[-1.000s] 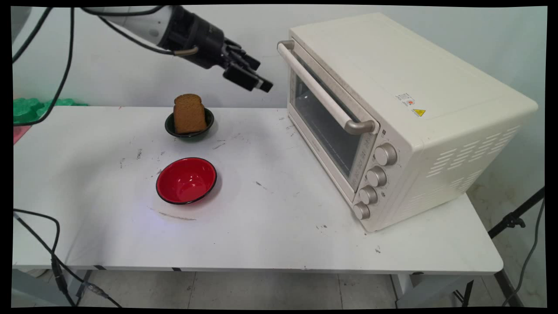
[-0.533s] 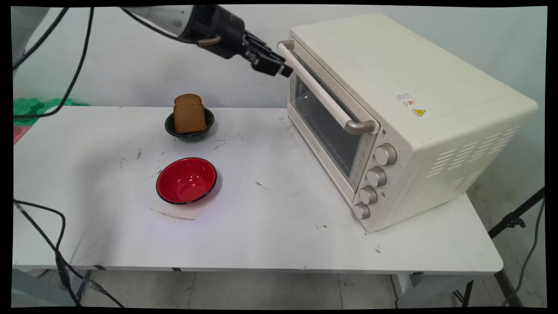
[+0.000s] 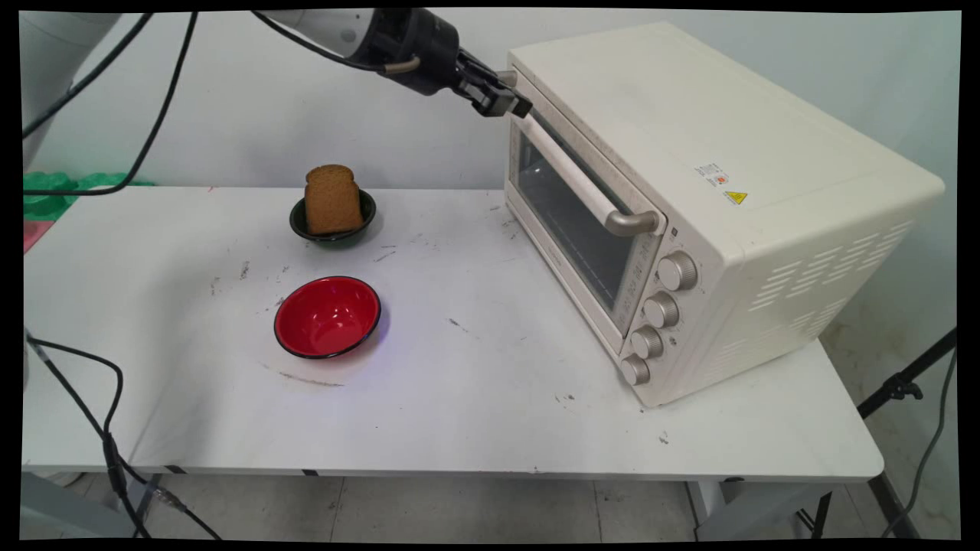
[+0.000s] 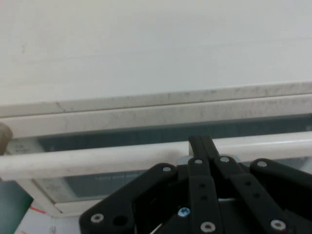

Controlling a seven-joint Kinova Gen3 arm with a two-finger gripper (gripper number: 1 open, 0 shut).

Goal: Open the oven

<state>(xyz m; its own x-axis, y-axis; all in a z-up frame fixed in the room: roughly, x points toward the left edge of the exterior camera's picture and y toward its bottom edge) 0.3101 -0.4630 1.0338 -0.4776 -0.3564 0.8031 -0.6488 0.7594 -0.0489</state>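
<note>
My black gripper (image 3: 514, 107) is shut, its tips at the far left end of the cream oven's (image 3: 689, 153) door handle (image 3: 570, 172), near the top edge of the door. In the hand view the two fingers (image 4: 201, 146) lie pressed together across the pale handle bar (image 4: 87, 161), with the door's glass behind it. Nothing sits between the fingers. The oven door is closed.
A slice of brown bread (image 3: 331, 199) stands upright in a small dark bowl (image 3: 369, 214) at the back of the white table (image 3: 459, 398). A red bowl (image 3: 328, 317) sits nearer the front. Black cables (image 3: 107, 428) hang at the left; something green (image 3: 46, 184) lies at the far left.
The gripper has travelled right, from above the bread bowl's right side to the oven handle's far end. Bowls, bread and oven have not moved.
</note>
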